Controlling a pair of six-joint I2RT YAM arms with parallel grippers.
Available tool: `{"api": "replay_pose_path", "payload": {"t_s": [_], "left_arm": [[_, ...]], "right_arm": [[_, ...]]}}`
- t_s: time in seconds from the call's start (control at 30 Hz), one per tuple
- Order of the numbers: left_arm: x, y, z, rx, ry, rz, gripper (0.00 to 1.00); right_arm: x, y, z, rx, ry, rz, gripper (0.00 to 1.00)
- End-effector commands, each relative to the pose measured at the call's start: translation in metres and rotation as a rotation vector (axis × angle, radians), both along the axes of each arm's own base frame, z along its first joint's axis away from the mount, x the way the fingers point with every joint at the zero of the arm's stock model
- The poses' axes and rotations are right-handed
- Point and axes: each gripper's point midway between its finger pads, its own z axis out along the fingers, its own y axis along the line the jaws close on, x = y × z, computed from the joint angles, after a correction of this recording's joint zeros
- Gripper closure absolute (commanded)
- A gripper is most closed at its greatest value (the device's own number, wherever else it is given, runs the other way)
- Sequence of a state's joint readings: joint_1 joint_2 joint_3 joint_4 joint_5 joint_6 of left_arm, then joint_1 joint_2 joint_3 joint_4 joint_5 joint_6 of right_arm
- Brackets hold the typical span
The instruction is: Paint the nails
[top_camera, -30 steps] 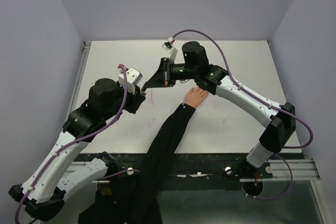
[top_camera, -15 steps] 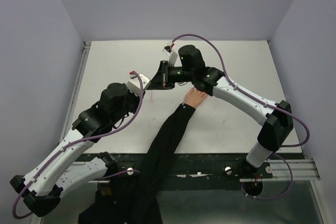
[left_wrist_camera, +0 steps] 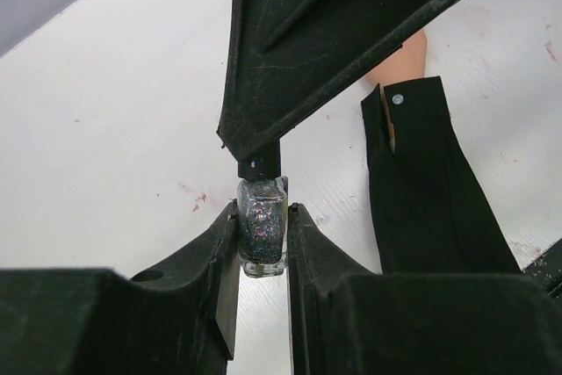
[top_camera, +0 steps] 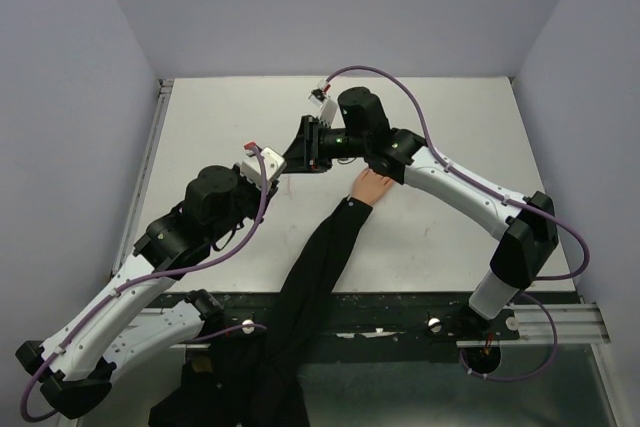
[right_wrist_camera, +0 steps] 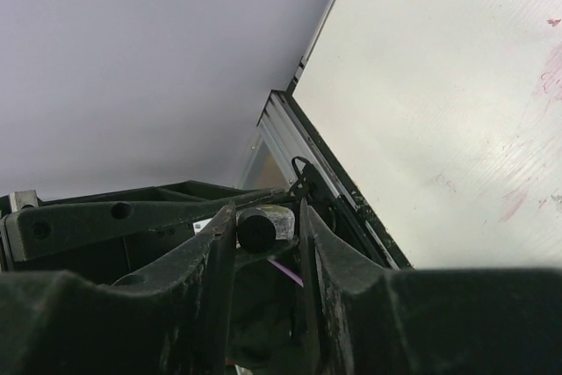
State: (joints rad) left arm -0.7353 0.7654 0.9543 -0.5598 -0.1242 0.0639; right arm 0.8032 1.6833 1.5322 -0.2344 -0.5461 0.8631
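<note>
left end effector [left_wrist_camera: 262,248] is clamped on the polish bottle [left_wrist_camera: 262,227], right end effector [right_wrist_camera: 268,233] straddles its black cap [right_wrist_camera: 256,227], tight or loose i cannot tell, so seat squarely on the cap before twisting, holding the bottle upright, with the fake hand [top_camera: 372,185] lying near on the tabletop [top_camera: 220,117], nails hidden.

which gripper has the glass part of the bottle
The left gripper: its fingers clamp the glittery glass bottle from both sides. The right gripper is only up at the black cap on top.
</note>
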Motion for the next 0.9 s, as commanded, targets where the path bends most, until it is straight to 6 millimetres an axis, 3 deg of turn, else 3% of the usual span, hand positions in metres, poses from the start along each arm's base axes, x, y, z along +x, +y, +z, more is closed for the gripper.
{"api": "replay_pose_path", "payload": {"t_s": [0.0,0.23,0.37,0.43,0.5,0.6,0.67,0.73,0.87], "left_arm": [[-0.005,-0.009,0.015,-0.049,-0.045,-0.056,1.00],[-0.005,-0.008,0.015,-0.043,-0.044,-0.055,1.00],[-0.003,-0.008,0.017,-0.039,-0.047,-0.049,1.00],[-0.001,-0.007,0.017,-0.041,-0.044,-0.036,1.00],[0.001,-0.008,0.018,-0.055,-0.047,-0.027,0.84],[0.002,-0.010,0.024,-0.092,-0.052,-0.028,0.27],[0.004,-0.009,0.025,-0.112,-0.046,-0.027,0.08],[0.005,-0.010,0.024,-0.126,-0.033,-0.038,0.02],[0.005,-0.012,0.026,-0.185,-0.032,-0.076,0.01]], "right_arm": [[0.003,-0.004,0.002,-0.005,-0.019,-0.014,0.58],[0.000,-0.003,0.012,0.016,-0.040,0.011,0.72],[-0.001,-0.005,0.011,0.012,-0.049,0.015,0.99],[0.000,-0.007,0.013,0.007,-0.068,0.010,0.99],[0.004,-0.010,0.013,-0.012,-0.093,-0.012,0.99],[0.018,-0.020,0.011,-0.077,-0.148,-0.076,0.99],[0.033,-0.032,0.007,-0.133,-0.182,-0.129,0.99],[0.052,-0.049,0.002,-0.187,-0.206,-0.196,0.99],[0.096,-0.097,-0.008,-0.284,-0.255,-0.361,0.99]]}}
